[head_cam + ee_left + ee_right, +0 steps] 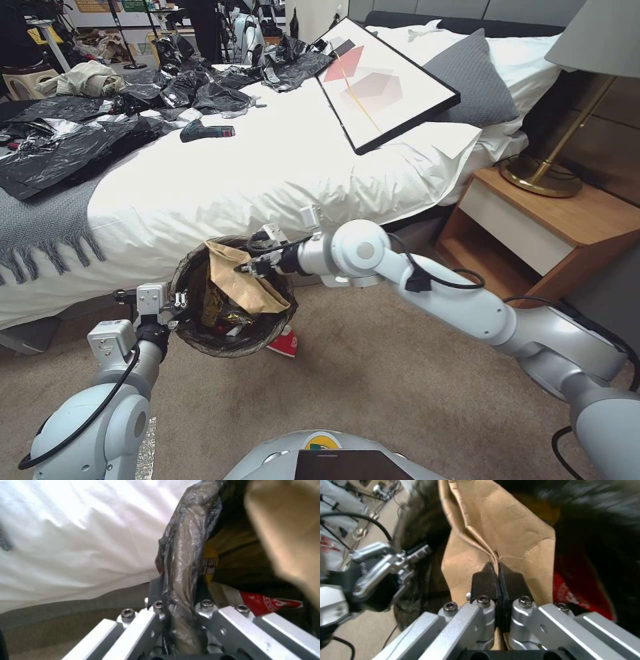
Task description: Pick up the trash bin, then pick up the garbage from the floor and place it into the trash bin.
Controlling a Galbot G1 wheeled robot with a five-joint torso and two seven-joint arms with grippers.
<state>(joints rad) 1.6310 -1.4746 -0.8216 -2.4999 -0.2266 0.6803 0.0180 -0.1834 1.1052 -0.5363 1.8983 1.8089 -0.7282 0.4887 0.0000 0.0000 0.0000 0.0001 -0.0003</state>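
Right gripper [499, 576] jaws clenched on the brown paper bag [501, 530], holding it in the trash bin [230, 297] mouth. Left gripper [176, 610] jaws clamp the bag-lined rim, bin off the floor [373, 393] beside the bed [253, 167]. Left wrist view adds a yellow wrapper [209, 563] and red wrapper [266, 603] inside. Bag flattened, creased.

Little room at the bin, open floor in front

The paper bag [241, 280] covers much of the bin [200, 333] mouth; the bed [267, 167] stands close behind, the nightstand [553, 227] to the right, and the carpet floor [387, 380] in front is open.
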